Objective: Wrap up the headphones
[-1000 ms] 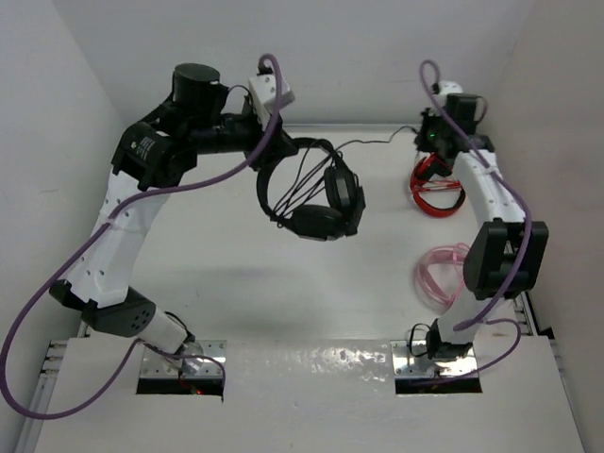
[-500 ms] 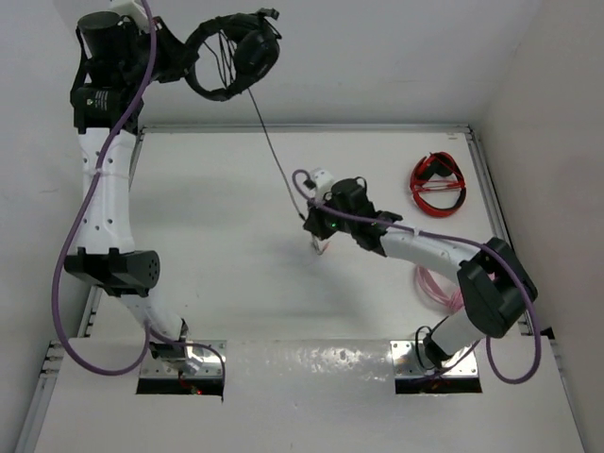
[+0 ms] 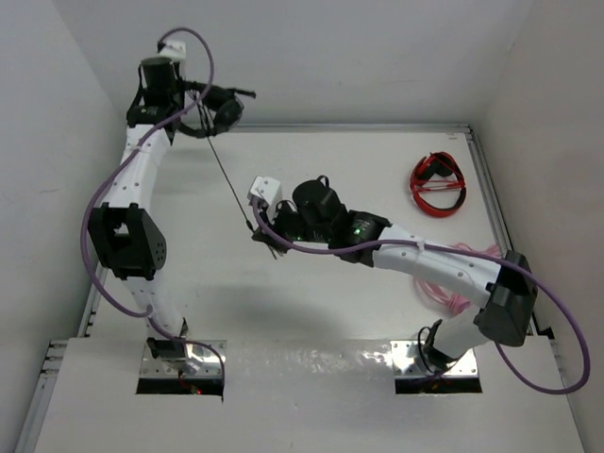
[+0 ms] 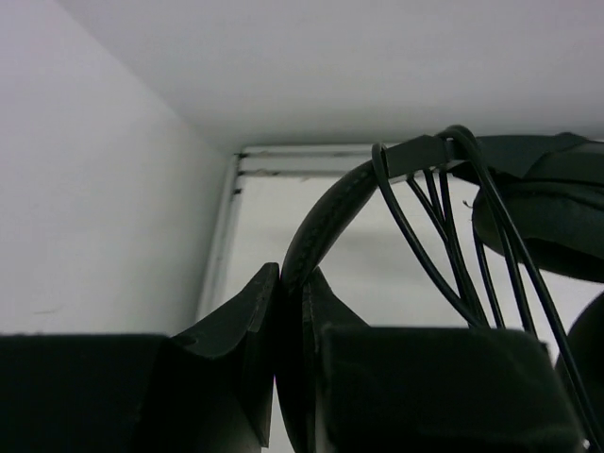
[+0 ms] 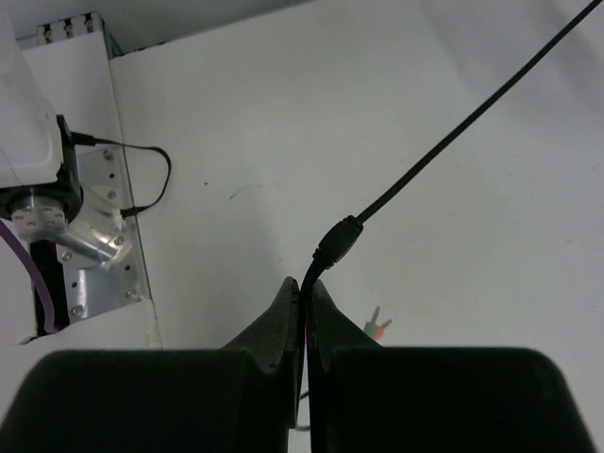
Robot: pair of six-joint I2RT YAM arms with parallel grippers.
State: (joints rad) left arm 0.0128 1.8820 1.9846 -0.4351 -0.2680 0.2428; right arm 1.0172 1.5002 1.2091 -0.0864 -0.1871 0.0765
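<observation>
While the headphones (image 3: 219,113) hang raised at the far-left corner, left gripper (image 4: 283,283) clamped on their headband (image 4: 326,222) | right gripper (image 5: 304,294) pinched tight on the cable (image 5: 444,142) over the table (image 3: 377,170), line straight between | pinkish plugs (image 5: 377,326) just beside its fingers | red headphones (image 3: 436,184) far right.

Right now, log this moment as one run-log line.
left end effector: shut on headphones, far-left | right end effector: shut on cable, mid-table | cable: straight between arms | wrap: unfinished
</observation>
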